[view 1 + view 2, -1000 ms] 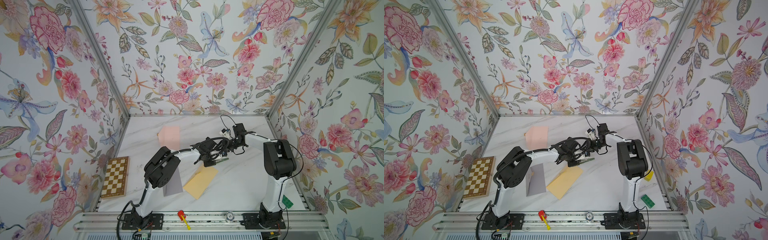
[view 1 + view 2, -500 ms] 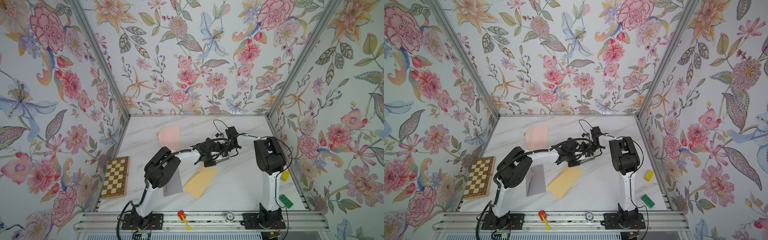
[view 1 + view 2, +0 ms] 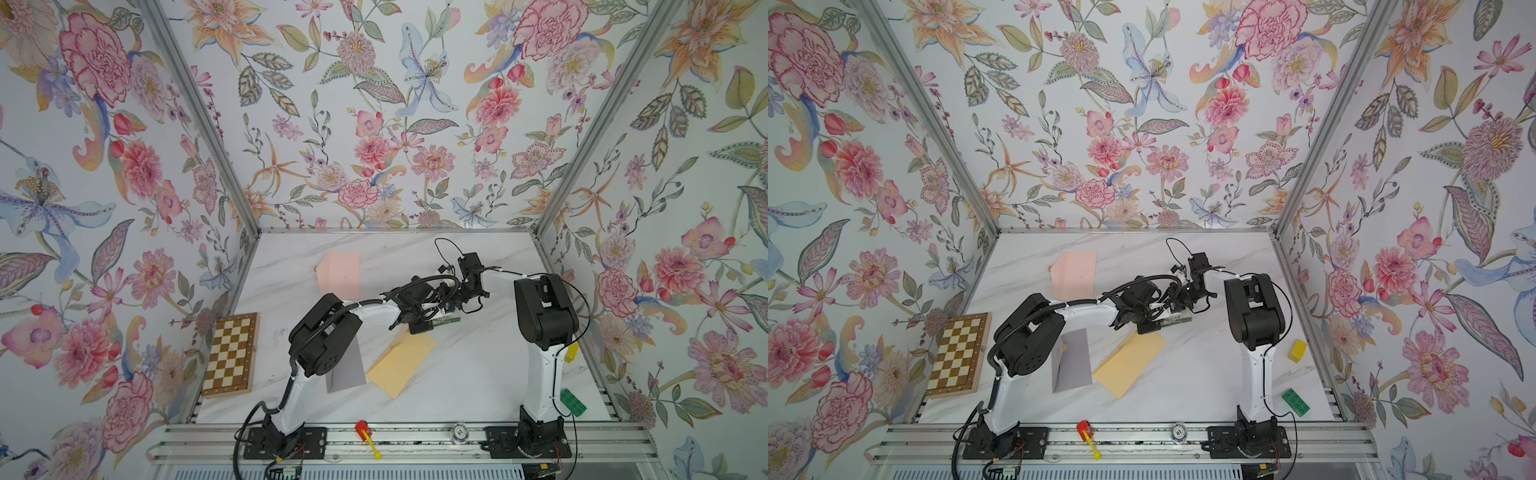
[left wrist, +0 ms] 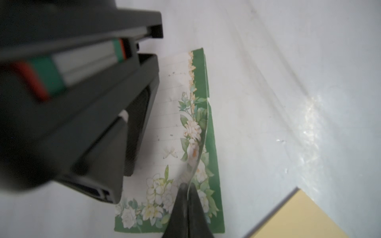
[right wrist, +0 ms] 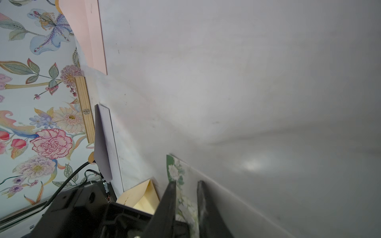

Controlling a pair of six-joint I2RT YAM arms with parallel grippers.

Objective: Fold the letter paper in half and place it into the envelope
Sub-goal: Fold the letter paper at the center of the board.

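Observation:
The letter paper (image 4: pixel 175 134), ruled with white flowers and a green border, lies on the marble table near its middle. My left gripper (image 4: pixel 188 188) is shut on the paper's lifted, curling edge. My right gripper (image 5: pixel 186 185) stands over the same sheet, its fingers a narrow gap apart with the paper (image 5: pixel 175 171) showing between them. One of its black fingers (image 4: pixel 137 127) rests on the ruled face. In both top views only a green sliver of the paper (image 3: pixel 446 320) (image 3: pixel 1177 321) shows under the two wrists. A yellow envelope (image 3: pixel 401 359) (image 5: pixel 142 199) lies just in front, flap open.
A grey envelope (image 3: pixel 347 365) lies partly under the left arm's elbow and a pink one (image 3: pixel 338 274) at the back left. A chessboard (image 3: pixel 230 355) sits by the left wall. A yellow block (image 3: pixel 1297 350) and a green brick (image 3: pixel 573 402) lie at the right edge.
The right arm swung a little left towards the left gripper and has come partly back. The left gripper has kept its hold on the paper in the same place.

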